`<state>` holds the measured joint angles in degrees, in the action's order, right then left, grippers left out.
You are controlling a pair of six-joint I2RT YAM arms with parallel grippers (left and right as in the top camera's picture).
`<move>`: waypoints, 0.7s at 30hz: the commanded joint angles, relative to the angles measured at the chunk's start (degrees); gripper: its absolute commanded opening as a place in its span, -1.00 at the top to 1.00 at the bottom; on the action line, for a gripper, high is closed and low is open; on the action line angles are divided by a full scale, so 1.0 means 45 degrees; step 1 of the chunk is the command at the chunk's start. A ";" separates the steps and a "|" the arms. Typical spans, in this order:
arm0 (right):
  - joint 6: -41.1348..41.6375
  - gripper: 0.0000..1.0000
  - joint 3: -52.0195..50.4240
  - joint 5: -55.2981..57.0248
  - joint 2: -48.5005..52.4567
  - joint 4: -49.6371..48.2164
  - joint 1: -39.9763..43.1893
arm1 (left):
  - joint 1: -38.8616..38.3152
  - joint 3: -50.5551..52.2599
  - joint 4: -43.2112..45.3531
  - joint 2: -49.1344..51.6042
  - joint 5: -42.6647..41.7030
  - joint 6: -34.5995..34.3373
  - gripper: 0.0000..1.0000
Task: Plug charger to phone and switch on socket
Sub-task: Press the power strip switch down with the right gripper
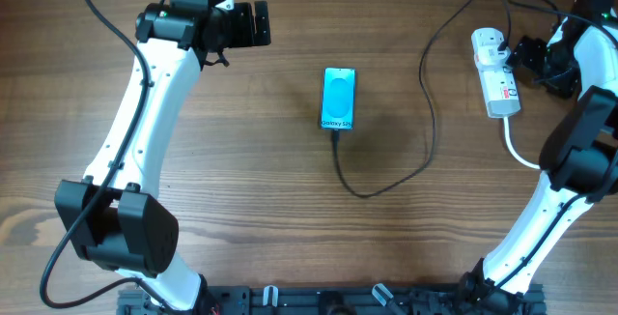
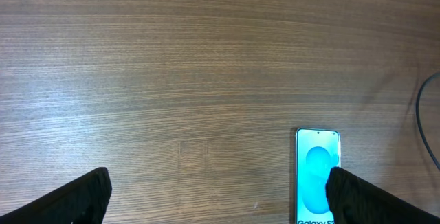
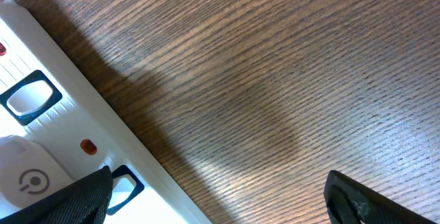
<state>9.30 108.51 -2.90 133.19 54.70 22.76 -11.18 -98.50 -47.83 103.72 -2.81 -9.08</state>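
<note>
I find the desk (image 1: 290, 238) brown, wood-grained and matte, with my left end effector (image 2: 220, 193) and right end effector (image 3: 216, 196) spread wide, holding nothing.

You can read "Galaxy" on the teal screen of the phone (image 1: 338, 99), at its lower end in the overhead view. From the left wrist the line shows as "Galaxy S" before the gripper's right finger hides the rest. A circular power sign stands on the white plug (image 3: 27, 176) sitting on the socket (image 3: 69, 73). The socket's red-and-white label (image 1: 503, 88) is too small to read.
</note>
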 commanded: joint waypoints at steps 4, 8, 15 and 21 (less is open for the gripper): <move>-0.0413 -0.99 -0.0631 -0.0704 0.0670 0.0520 -0.1156 | -0.0034 0.0053 0.0005 0.0092 0.0214 0.0204 -1.00; -0.0427 -0.99 -0.0631 -0.0709 0.0670 0.0733 -0.1287 | -0.0034 0.0053 0.0005 0.0092 0.0214 0.0204 -1.00; 0.0291 -0.99 -0.0617 -0.0908 -0.0787 0.0811 -0.1316 | -0.0034 0.0053 0.0005 0.0092 0.0214 0.0204 -1.00; 0.0413 -0.99 -0.0617 -0.0806 -0.5236 0.2103 -0.1316 | -0.0034 0.0053 0.0000 0.0092 0.0214 0.0204 -1.00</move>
<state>10.37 104.77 -4.78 122.48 62.04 16.64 -11.18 -98.52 -47.83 103.72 -2.81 -9.08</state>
